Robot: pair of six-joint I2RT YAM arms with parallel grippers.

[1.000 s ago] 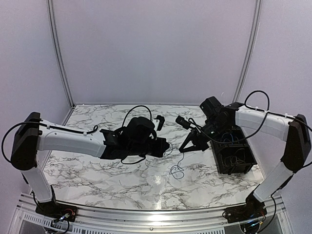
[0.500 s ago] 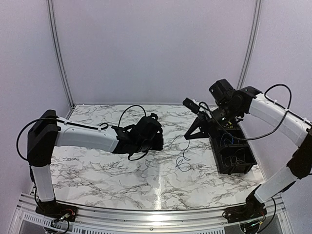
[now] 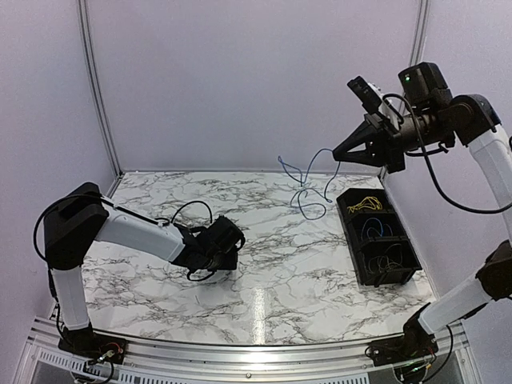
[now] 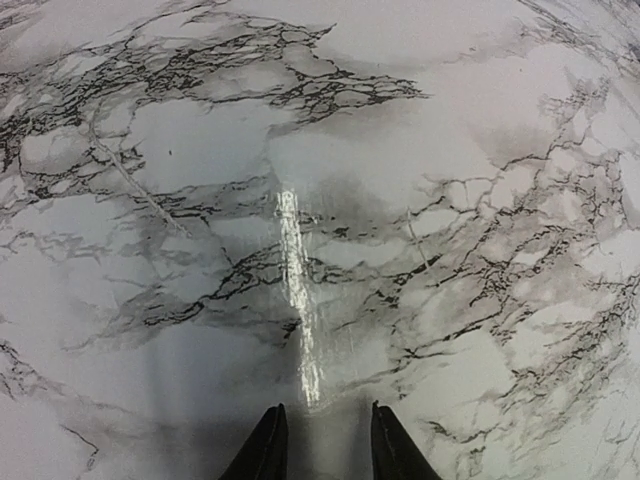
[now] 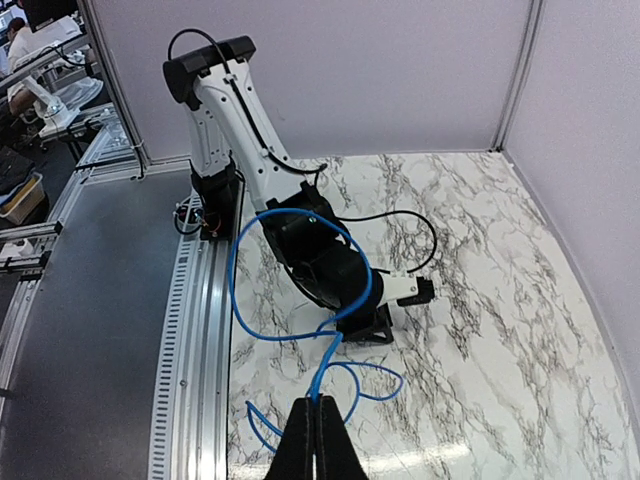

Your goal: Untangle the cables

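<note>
A thin blue cable (image 3: 308,186) hangs in loose loops in the air above the back of the table. My right gripper (image 3: 337,157) is raised high and shut on its top end. In the right wrist view the blue cable (image 5: 300,268) runs up into the closed fingertips of the right gripper (image 5: 320,408). My left gripper (image 3: 226,256) sits low over the marble at the left. In the left wrist view the left gripper (image 4: 322,440) is open, with only bare marble between its fingers. More cables lie in the tray: yellow ones (image 3: 364,204) and blue ones (image 3: 376,229).
A black tray (image 3: 408,254) with three compartments stands at the right side of the marble table (image 3: 264,288). Pale walls close in the back and both sides. A metal rail (image 3: 240,352) runs along the near edge.
My right arm has risen high and lifted the blue cable off the table. My left gripper has opened and drawn back to the left and nearer, away from the cable.
</note>
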